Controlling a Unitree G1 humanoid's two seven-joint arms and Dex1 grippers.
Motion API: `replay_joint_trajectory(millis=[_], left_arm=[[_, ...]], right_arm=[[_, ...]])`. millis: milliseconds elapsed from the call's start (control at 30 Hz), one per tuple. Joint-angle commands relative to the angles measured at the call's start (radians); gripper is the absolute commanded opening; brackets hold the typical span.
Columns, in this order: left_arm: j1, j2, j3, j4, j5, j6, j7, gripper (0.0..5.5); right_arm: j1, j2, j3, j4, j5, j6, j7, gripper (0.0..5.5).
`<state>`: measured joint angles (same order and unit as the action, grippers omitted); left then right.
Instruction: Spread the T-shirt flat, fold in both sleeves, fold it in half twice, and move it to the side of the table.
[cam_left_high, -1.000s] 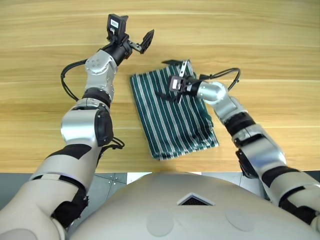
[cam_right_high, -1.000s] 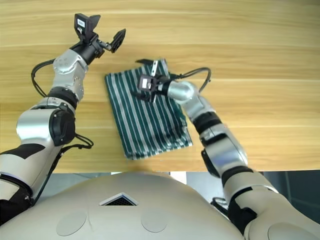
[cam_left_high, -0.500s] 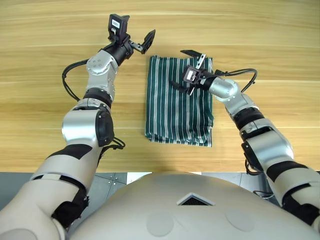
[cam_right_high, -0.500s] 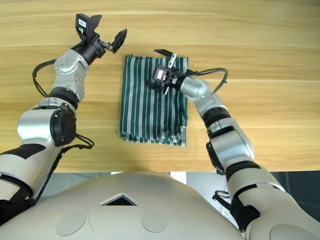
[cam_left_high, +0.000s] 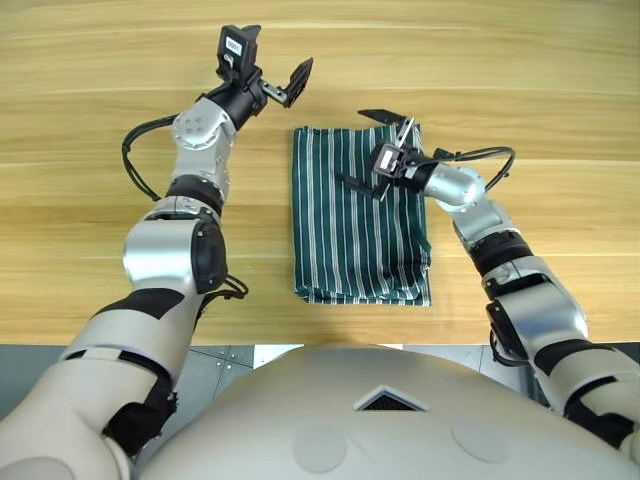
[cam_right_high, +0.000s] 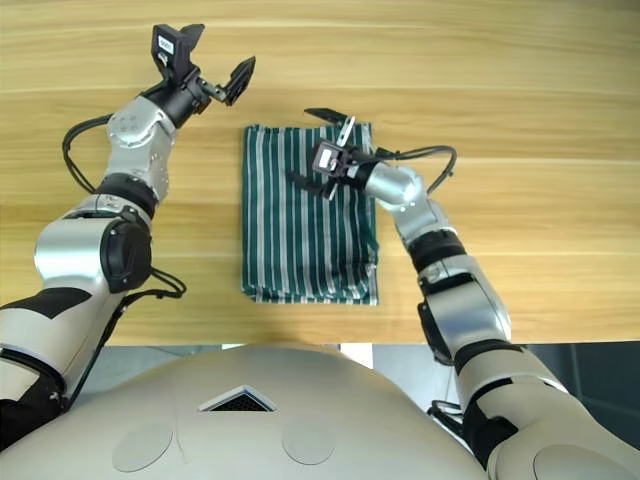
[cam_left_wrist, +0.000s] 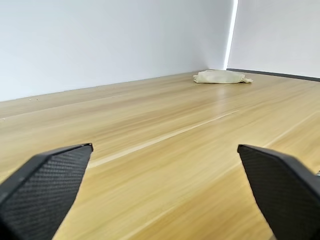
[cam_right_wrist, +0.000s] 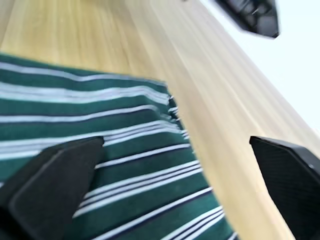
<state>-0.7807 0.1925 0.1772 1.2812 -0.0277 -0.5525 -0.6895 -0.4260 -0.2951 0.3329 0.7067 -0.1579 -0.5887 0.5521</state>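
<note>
Right end effector (cam_left_high: 366, 148) spread wide; T-shirt (cam_left_high: 350, 240) folded, green-striped

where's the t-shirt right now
The folded T-shirt lies flat on the table near its front edge, centre of the left eye view, with the right gripper over its far right corner and the left gripper beyond its far left corner.

lab — white walls (cam_left_wrist: 100, 40), wood table (cam_left_wrist: 165, 150)
</note>
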Motion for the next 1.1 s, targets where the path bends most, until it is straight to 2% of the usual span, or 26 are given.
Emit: replay_joint_trajectory(millis=[33,167,300,367,533,700,800,933,1100], left_arm=[[0.018,0.039,-0.002,-0.046,-0.028,-0.083,-0.118,5.39],[0.06,0.064,-0.029,-0.127,-0.048,-0.188,-0.253,5.39],[0.208,0.133,-0.122,-0.368,-0.106,-0.215,-0.515,5.39],[0.357,0.239,-0.198,-0.582,-0.109,-0.202,-0.623,5.39],[0.613,0.487,-0.201,-0.972,0.098,-0.223,-0.539,5.39],[0.846,0.671,-0.207,-1.275,0.086,-0.133,-0.551,5.39],[0.894,0.663,-0.257,-1.341,0.13,-0.108,-0.503,5.39],[0.874,0.619,-0.346,-1.248,0.286,-0.129,-0.397,5.39],[0.884,0.602,-0.425,-1.253,0.305,-0.137,-0.341,5.39]], right_arm=[[0.024,-0.012,-0.061,-0.137,0.105,0.035,0.052,5.4],[0.049,-0.043,-0.115,-0.277,0.192,0.098,0.097,5.4],[0.117,-0.184,-0.181,-0.418,0.216,0.146,0.17,5.4],[0.195,-0.31,-0.23,-0.499,0.228,0.172,0.232,5.4],[0.495,-0.617,-0.342,-0.663,0.214,0.207,0.405,5.4],[0.736,-0.747,-0.402,-0.856,0.207,0.279,0.489,5.4],[0.815,-0.769,-0.357,-0.882,0.175,0.288,0.527,5.4],[0.826,-0.735,-0.256,-0.873,0.11,0.289,0.533,5.4],[0.819,-0.715,-0.182,-0.861,0.046,0.279,0.506,5.4]])
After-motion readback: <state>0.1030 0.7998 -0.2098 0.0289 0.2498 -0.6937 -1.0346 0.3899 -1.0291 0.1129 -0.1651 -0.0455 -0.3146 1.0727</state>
